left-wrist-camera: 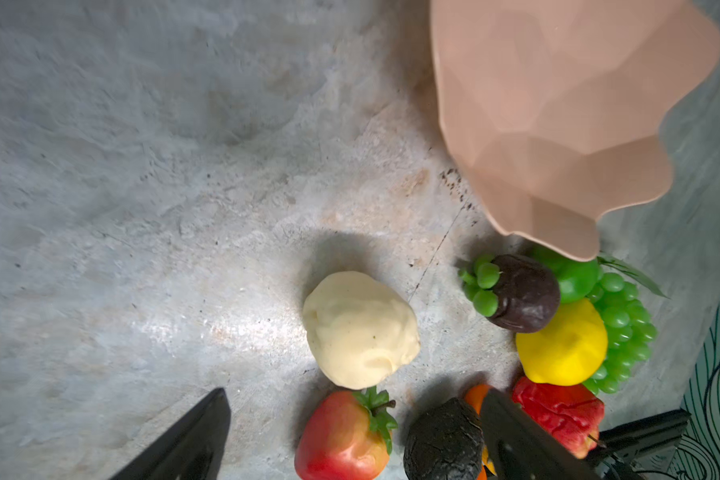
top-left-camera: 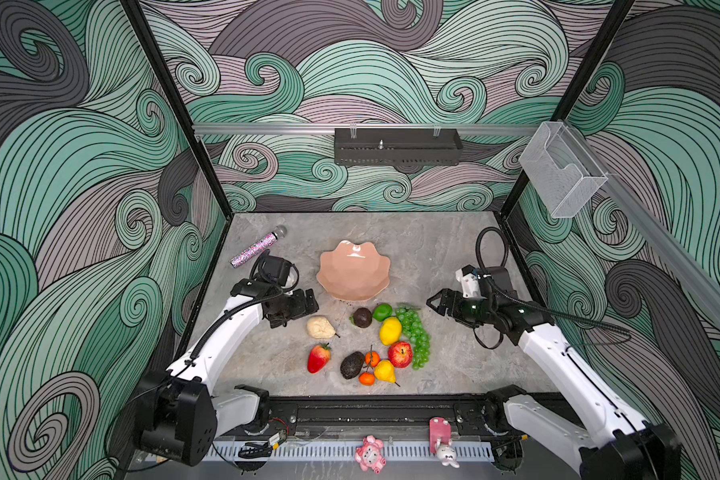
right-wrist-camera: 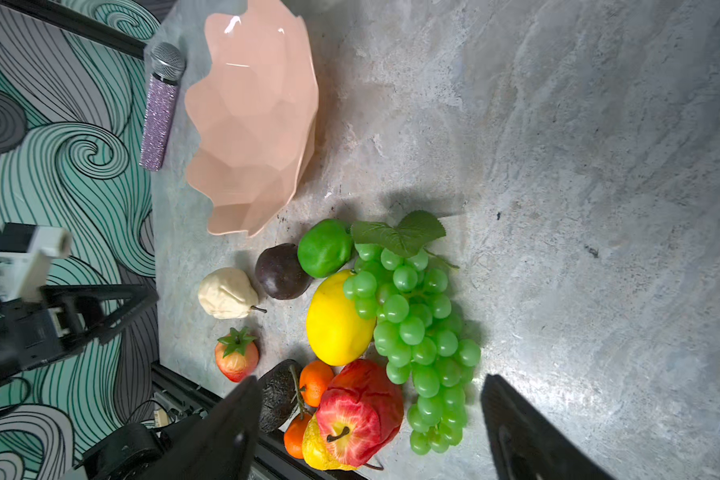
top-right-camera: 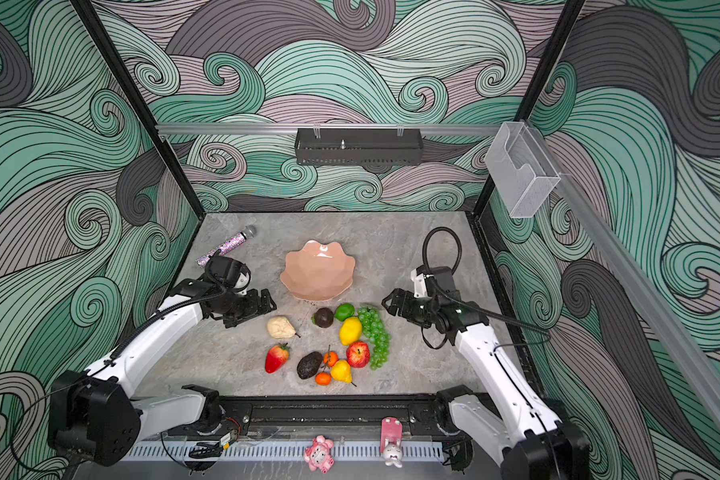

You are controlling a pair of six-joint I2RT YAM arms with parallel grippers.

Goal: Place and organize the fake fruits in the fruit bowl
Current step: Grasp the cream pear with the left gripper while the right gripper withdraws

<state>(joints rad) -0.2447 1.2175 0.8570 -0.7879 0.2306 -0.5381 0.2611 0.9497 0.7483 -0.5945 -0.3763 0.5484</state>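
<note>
Mottled, seemingly stone tabletop (top-left-camera: 425, 249), glossy scalloped bowl (top-left-camera: 353, 270); left gripper (top-left-camera: 312, 302), right gripper (top-left-camera: 432, 306) wide.

The shallow salmon-pink scalloped plastic bowl (top-left-camera: 352, 274) sits in the middle of the grey stone-look tabletop (top-left-camera: 454, 257), with the glittery pink microphone (top-left-camera: 255, 250) behind it to the left. In front of the bowl, the dark round plastic fruit (top-left-camera: 362, 318) touches the green plastic lime (top-left-camera: 382, 311) on its right. Before those lies the yellow plastic lemon (top-left-camera: 390, 331), against the bunch of green plastic grapes (top-left-camera: 415, 338) on its right. The cream plastic pear (top-left-camera: 320, 327) lies apart to the left, with the red plastic strawberry (top-left-camera: 319, 358) before it. Frontmost, left to right: dark avocado (top-left-camera: 352, 365), two orange tangerines (top-left-camera: 372, 358), yellow pear (top-left-camera: 385, 371), red apple (top-left-camera: 400, 354).
</note>
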